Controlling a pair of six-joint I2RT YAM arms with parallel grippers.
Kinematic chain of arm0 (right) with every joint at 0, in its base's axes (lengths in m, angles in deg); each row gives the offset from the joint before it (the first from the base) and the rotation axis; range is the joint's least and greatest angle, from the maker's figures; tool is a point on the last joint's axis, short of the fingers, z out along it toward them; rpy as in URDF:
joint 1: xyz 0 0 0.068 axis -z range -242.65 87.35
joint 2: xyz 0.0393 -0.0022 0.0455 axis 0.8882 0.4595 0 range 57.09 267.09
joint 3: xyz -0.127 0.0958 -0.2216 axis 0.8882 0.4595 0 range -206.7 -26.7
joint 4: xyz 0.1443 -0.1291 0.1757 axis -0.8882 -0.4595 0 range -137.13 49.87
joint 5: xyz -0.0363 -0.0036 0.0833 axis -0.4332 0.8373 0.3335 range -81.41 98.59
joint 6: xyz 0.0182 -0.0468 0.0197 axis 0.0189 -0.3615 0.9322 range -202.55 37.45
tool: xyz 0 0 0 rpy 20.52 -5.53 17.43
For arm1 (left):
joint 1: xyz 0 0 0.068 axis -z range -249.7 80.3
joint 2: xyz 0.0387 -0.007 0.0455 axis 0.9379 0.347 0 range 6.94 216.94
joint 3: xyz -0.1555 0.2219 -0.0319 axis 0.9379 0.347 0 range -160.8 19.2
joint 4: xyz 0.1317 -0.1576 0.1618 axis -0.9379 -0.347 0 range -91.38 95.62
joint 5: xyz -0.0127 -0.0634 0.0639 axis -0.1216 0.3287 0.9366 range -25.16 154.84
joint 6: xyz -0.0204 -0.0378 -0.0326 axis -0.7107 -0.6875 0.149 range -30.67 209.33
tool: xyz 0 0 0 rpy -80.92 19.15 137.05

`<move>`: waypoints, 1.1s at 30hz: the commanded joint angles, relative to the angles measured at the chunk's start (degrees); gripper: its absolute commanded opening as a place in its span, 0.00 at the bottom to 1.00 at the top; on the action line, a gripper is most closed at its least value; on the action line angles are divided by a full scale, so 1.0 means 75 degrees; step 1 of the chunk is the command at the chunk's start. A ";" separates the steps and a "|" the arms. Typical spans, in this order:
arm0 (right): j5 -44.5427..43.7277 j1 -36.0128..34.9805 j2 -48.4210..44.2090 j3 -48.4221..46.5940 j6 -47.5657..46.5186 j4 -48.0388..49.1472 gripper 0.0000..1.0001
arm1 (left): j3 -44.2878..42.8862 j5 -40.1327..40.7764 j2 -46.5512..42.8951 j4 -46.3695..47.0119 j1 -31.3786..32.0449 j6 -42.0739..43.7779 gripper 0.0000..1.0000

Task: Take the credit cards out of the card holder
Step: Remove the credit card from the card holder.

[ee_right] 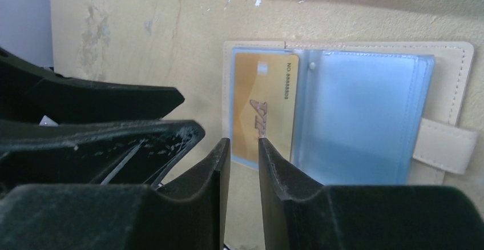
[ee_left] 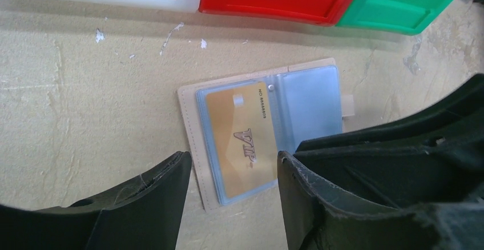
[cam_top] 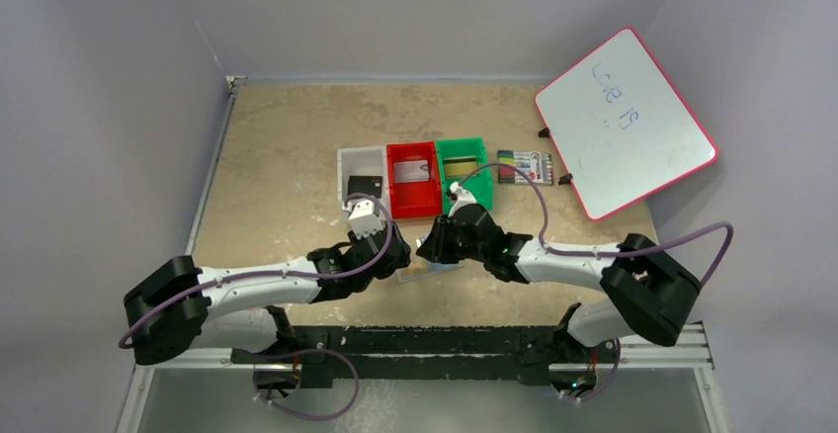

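The card holder (ee_left: pixel 308 104) lies open and flat on the table, a tan wallet with two light-blue pockets and a snap tab (ee_right: pixel 445 145). A gold credit card (ee_left: pixel 240 138) marked VIP sits in its left pocket. The right pocket (ee_right: pixel 359 119) looks empty. My left gripper (ee_left: pixel 234 157) is open, its fingers straddling the near edge of the gold card without touching it. My right gripper (ee_right: pixel 244 141) is open by a narrow gap, nothing in it, its tips at the gold card's (ee_right: pixel 262 101) lower edge. In the top view both grippers (cam_top: pixel 395 255) (cam_top: pixel 435 245) meet over the card holder (cam_top: pixel 425 269).
Behind the holder stand a white bin (cam_top: pixel 361 161), a red bin (cam_top: pixel 413 196) and a green bin (cam_top: pixel 479 186), each with a card inside. A striped marker pack (cam_top: pixel 525 166) and a tilted whiteboard (cam_top: pixel 625 122) are at the right.
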 commanded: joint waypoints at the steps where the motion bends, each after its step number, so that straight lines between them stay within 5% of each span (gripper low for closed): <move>1: 0.1034 0.0343 0.0380 -0.0256 -0.0164 0.0737 0.27 | 0.0109 -0.0189 -0.0053 0.0556 -0.0011 0.0076 0.56; 22: 0.1541 0.0873 0.1715 -0.0173 0.0335 0.0955 0.25 | -0.0052 -0.0861 0.1042 0.0898 -0.0011 0.0337 0.49; 33: 0.1870 0.0943 0.1630 0.0567 0.1156 0.2372 0.18 | -0.0082 -0.0937 0.1547 0.0898 0.0009 0.0510 0.29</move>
